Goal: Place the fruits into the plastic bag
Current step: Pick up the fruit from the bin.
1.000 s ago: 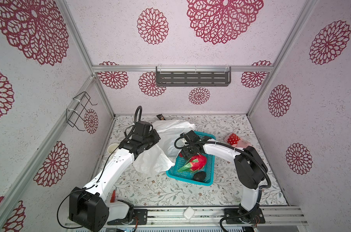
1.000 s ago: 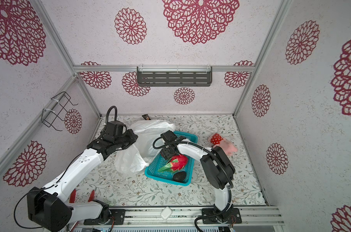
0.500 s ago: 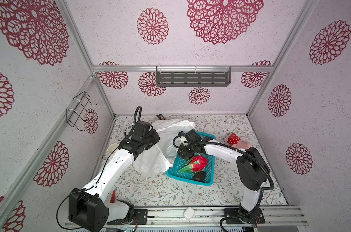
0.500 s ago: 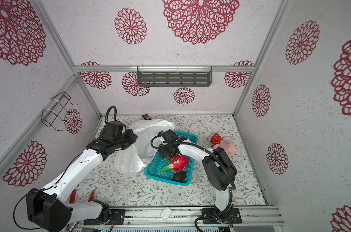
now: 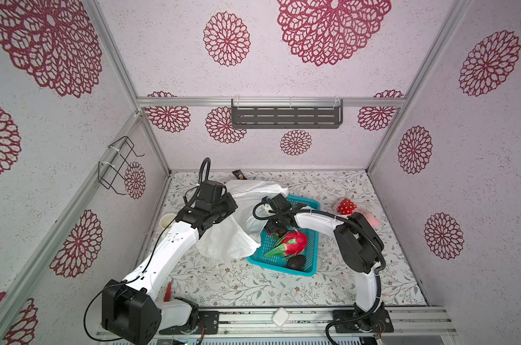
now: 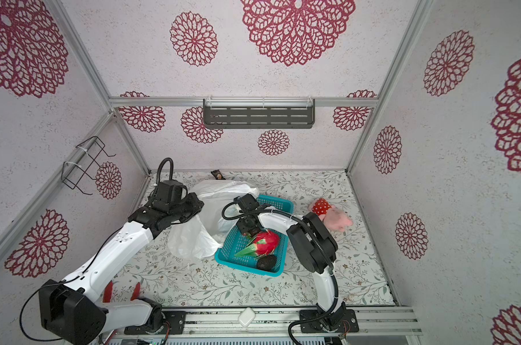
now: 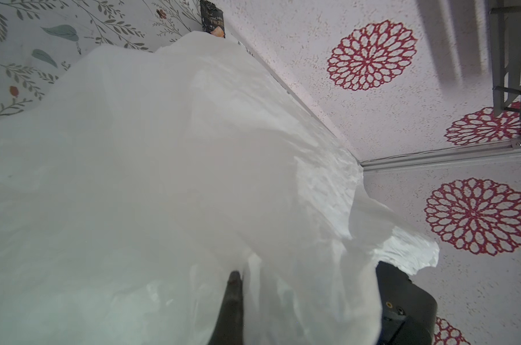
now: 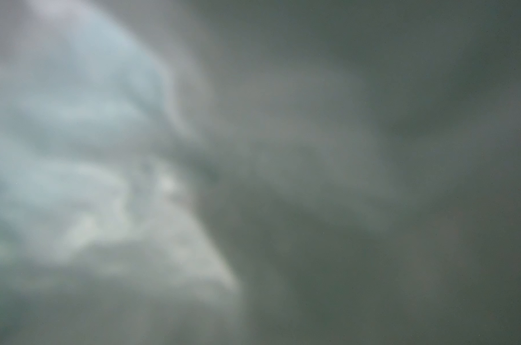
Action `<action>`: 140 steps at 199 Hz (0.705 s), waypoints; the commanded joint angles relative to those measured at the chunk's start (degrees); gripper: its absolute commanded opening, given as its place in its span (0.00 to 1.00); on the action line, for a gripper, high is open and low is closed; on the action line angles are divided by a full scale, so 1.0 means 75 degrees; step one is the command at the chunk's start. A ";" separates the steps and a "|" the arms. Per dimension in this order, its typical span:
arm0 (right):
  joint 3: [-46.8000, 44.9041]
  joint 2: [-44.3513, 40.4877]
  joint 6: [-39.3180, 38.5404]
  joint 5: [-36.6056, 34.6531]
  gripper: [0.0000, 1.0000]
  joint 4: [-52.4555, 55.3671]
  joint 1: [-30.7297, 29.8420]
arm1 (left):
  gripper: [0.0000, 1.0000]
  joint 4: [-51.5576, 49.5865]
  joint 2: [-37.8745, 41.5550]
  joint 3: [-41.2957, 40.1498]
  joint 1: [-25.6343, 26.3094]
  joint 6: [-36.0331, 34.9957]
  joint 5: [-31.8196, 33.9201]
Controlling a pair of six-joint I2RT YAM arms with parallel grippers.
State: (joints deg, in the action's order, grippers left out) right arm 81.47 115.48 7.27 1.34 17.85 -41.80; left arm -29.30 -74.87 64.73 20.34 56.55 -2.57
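Left gripper: jaws clenched on the plastic bag, which stands left of the basket. Right gripper: jaw state cannot be told; it sits in the basket's far-left corner beside the dragon fruit. The avocado lies nearer.

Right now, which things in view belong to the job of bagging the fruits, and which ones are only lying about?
For the job: plastic bag, dragon fruit, avocado, the reddish fruit under the right gripper.
Only lying about: plush toy, snack packet, paper cup. The teal basket only holds the fruits.
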 commanded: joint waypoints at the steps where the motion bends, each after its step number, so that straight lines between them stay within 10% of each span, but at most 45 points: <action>1: -0.0185 -0.0408 0.0074 -0.0051 0.40 -0.0222 -0.0016 | 0.00 -0.0072 0.0233 0.0008 -0.0043 -0.0059 0.0120; 140: -0.1677 -0.4136 0.0250 0.2043 0.36 -0.1091 0.0007 | 0.00 0.0063 0.0127 0.0030 -0.0040 0.0003 0.0011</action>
State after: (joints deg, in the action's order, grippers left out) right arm 66.85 85.73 7.79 13.13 12.34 -41.80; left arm -29.41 -74.48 64.73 20.34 56.58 -2.28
